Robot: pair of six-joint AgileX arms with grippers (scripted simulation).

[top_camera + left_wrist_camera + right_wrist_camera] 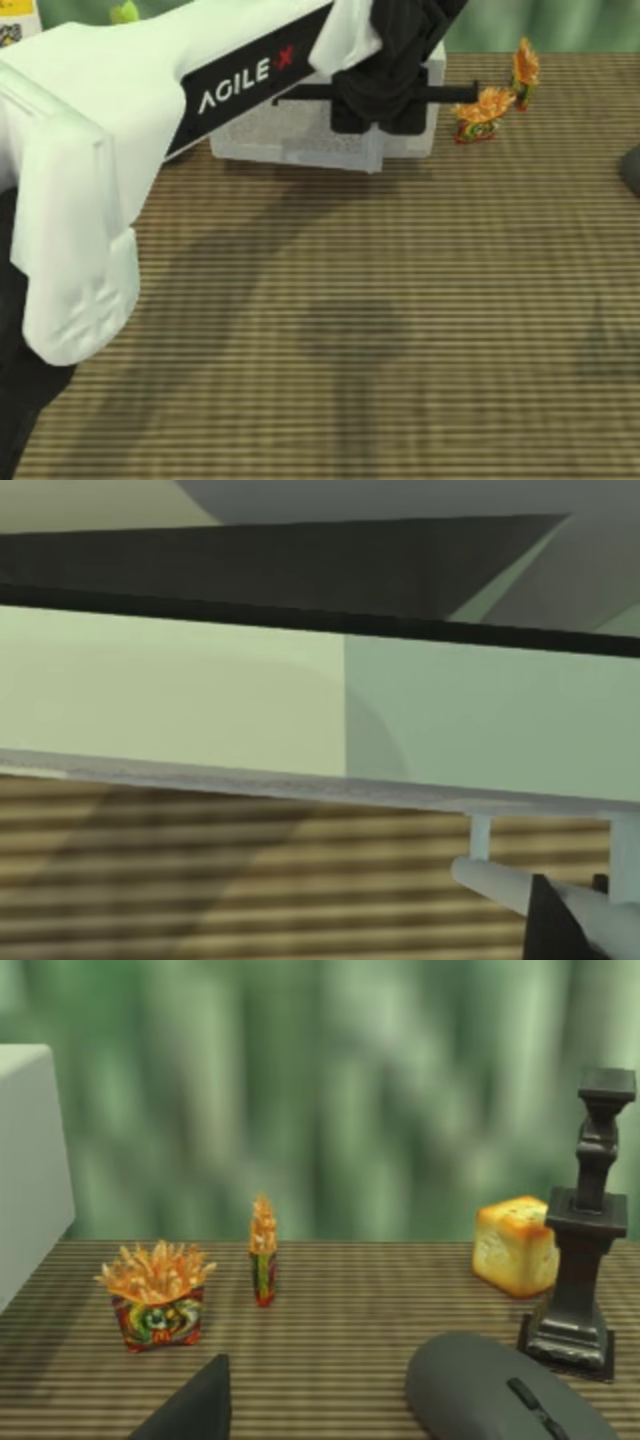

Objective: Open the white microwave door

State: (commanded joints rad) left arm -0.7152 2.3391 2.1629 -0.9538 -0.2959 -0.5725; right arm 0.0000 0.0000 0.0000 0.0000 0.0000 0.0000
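Observation:
The white microwave (425, 130) stands at the back middle of the table, and its side also shows in the right wrist view (30, 1160). Its door (280, 135), with the grey speckled window, faces the front. My left arm reaches across from the left, and my left gripper (385, 95) hangs over the microwave's front. In the left wrist view the door's top edge (300, 780) runs across, with the slim white handle (500, 885) below it. A dark fingertip (553, 925) lies on each side of the handle, closed on it. My right gripper (290, 1425) is parked at the right, open and holding nothing.
Two cartons of fries (483, 115) (523, 70) stand just right of the microwave. A dark mouse (500, 1400), a bread loaf (515, 1243) and a black stand (585, 1230) sit at the right. A yellow-green object (125, 12) is at the back left.

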